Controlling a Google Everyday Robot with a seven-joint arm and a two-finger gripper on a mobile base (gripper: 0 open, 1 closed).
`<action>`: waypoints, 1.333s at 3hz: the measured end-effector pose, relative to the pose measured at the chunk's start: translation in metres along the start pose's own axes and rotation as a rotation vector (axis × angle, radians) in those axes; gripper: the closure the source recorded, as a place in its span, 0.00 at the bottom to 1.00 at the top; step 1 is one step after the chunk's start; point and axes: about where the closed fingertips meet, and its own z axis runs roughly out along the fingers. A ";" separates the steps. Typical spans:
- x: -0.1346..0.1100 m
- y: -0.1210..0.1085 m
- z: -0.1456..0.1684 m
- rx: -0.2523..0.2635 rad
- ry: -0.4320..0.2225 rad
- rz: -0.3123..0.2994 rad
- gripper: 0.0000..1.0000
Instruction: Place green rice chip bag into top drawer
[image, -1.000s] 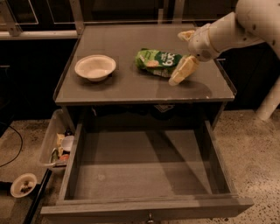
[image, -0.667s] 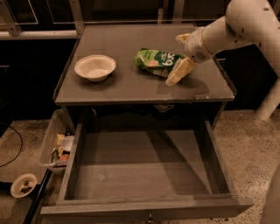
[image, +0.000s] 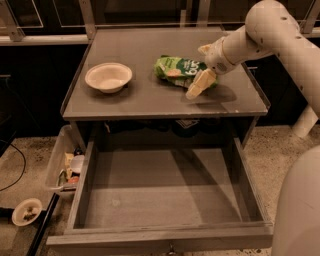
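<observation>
The jaws stand spread wide, one pale finger (image: 199, 85) slanting down towards the front of the tabletop and the other showing above the far edge of the bag, so that the gripper (image: 196, 71) straddles the right end of the green rice chip bag (image: 176, 69); whether either finger actually presses the foil cannot be told. The bag lies flat on the grey tabletop (image: 150, 102), right of centre, lettering up, its left end free and pointing towards the white bowl (image: 108, 77), which sits well apart on the left half of the same surface. Behind the fingers, the wrist runs up and to the right into a thick cream arm (image: 270, 27) that bends at a rounded elbow near the upper right corner and then drops down the right edge of the view. The arm reaches in from the right side, low over the table, and casts a shadow on the surface under the lower finger. Beneath the tabletop the top drawer (image: 150, 197) is pulled fully out towards the camera, its flat grey bottom bare, low side walls on both sides. To the left of the drawer a clear plastic bin (image: 56, 162) of small items stands on the speckled floor, with a small round dish (image: 27, 211) nearer the front corner.
</observation>
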 end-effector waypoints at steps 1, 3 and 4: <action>0.007 -0.003 0.010 -0.022 0.004 0.024 0.00; 0.007 -0.003 0.010 -0.023 0.004 0.024 0.41; 0.007 -0.003 0.010 -0.023 0.004 0.024 0.64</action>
